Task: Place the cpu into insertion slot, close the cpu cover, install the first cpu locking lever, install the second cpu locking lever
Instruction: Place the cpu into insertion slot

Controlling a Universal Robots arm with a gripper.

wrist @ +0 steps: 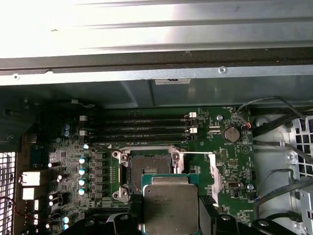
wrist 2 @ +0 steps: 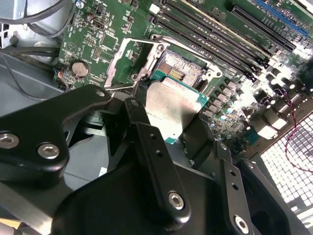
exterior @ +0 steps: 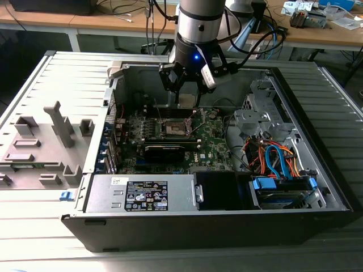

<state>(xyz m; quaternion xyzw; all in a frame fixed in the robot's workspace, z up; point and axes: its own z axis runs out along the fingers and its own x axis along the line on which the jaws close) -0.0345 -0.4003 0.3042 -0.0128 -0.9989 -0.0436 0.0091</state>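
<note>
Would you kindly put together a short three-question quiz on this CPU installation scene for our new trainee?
1. True or false: the cpu is already seated in the insertion slot.
2. Multiple choice: the cpu cover is A) closed over the slot, B) swung open beside the slot, C) held by the gripper.
3. Fill in the blank: the gripper is shut on the ____.

Key
1. False: the cpu hangs above the slot in the gripper's grasp.
2. B
3. cpu
</note>
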